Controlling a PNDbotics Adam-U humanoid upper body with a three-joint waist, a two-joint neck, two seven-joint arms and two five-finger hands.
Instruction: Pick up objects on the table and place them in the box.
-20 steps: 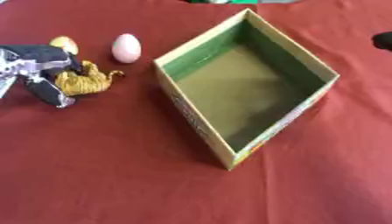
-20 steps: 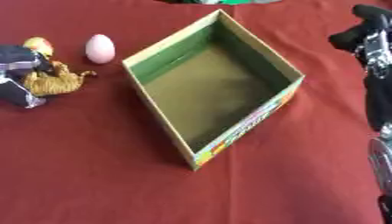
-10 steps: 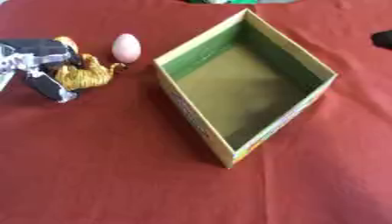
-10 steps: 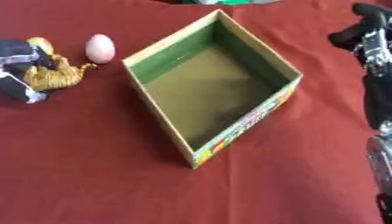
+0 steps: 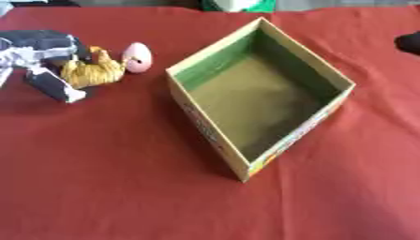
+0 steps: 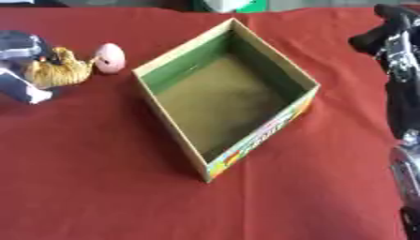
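yellow toy [image 5: 92,72], held by the left hand [image 5: 41,51], is now lifted off the table.

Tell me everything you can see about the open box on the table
The box is an open-topped cardboard carton with tan rims, green inner walls and a dull brownish floor. It holds nothing. Colourful print runs along its near right outer wall. It stands upright on the red tablecloth, turned so one corner points toward the camera. Neither hand touches it; a pink egg lies just off its left side.
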